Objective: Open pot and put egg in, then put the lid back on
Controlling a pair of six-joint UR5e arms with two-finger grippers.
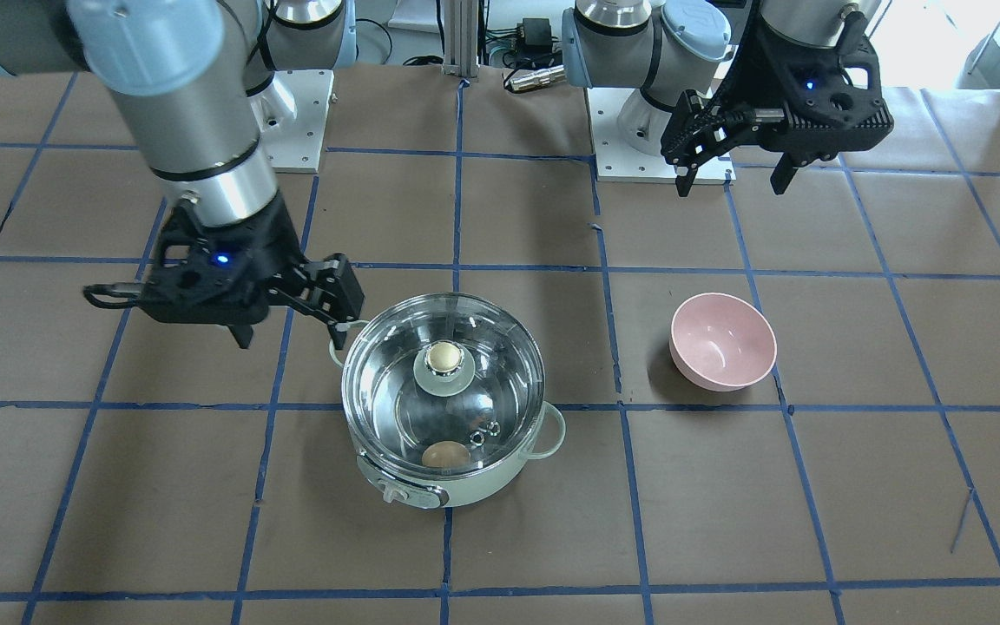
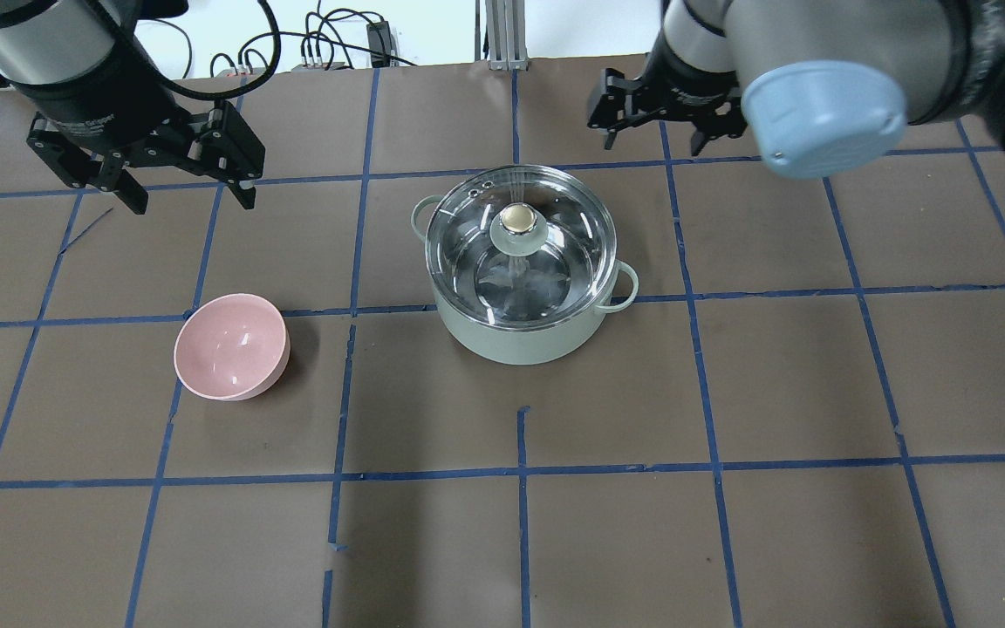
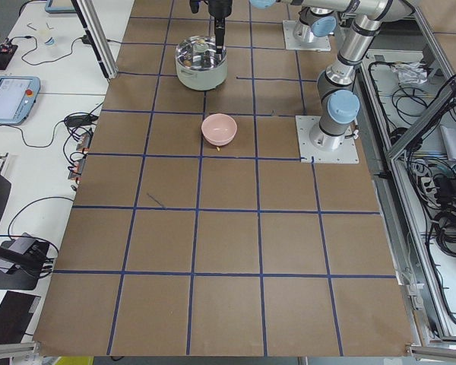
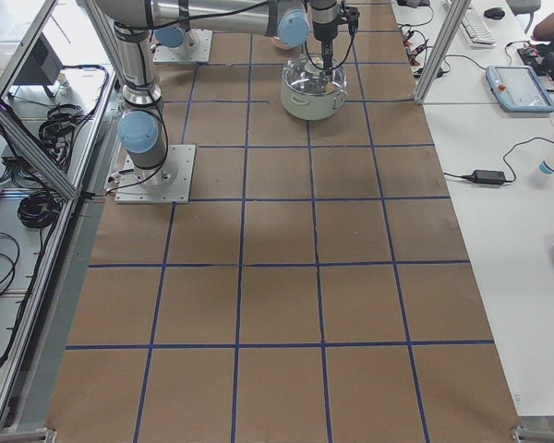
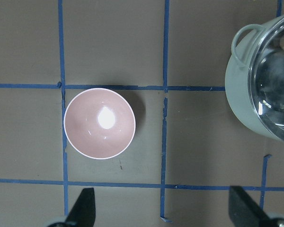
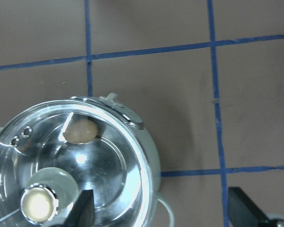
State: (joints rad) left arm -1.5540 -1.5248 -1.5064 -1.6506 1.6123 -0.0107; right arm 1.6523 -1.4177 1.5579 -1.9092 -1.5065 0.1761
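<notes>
The mint-green pot [image 1: 465, 486] stands mid-table with the clear glass lid [image 1: 396, 382] seated on it, its beige-gold knob [image 1: 442, 358] up. The brown egg [image 1: 445, 454] lies inside on the steel bottom near the control-knob side, and shows through the glass in the right wrist view [image 6: 80, 131]. My right gripper [image 1: 292, 337] is open and empty, raised beside the pot's rim on my right side. My left gripper [image 1: 732, 184] is open and empty, raised well away from the pot, on the robot's side of the pink bowl.
A pink bowl [image 1: 723, 340] stands empty on my left of the pot, also in the left wrist view [image 5: 99, 124]. The brown table has blue tape grid lines. The arm bases sit at the table's robot side.
</notes>
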